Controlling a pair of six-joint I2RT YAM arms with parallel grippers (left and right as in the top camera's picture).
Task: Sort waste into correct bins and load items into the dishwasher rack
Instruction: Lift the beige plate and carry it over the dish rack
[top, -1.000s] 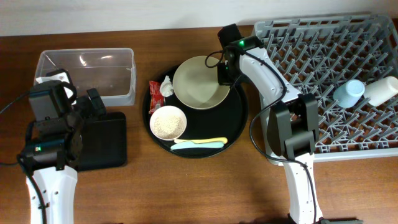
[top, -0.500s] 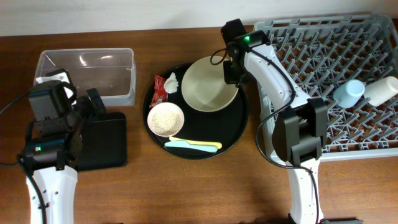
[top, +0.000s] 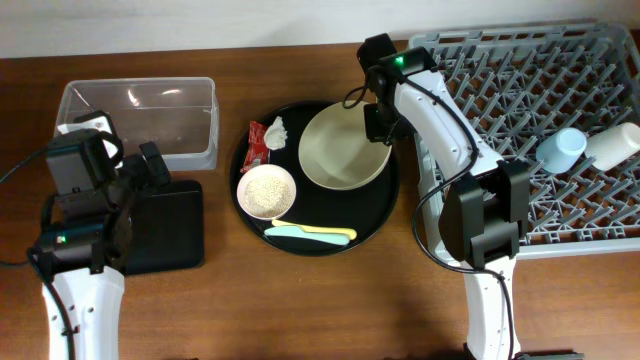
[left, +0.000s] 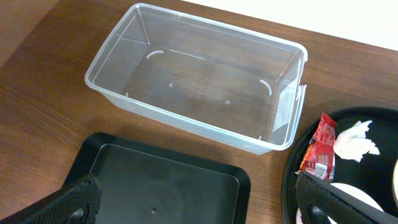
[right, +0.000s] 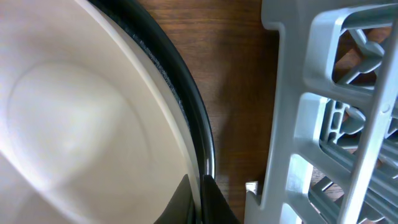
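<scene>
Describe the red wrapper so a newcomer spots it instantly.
Find the round black tray mid-table. At its upper-left edge in the overhead view, beside a crumpled white tissue, lies the wrapper: small, flat, the only red thing in view.

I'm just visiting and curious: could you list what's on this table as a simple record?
On round tray: cream bowl, white bowl of rice, red wrapper, tissue, two utensils
In rack: blue cup, white cup
Bins: clear tub and black tray, both look empty
Right jaws: shut on cream bowl's rim
Left jaws: open, near the bins
</scene>
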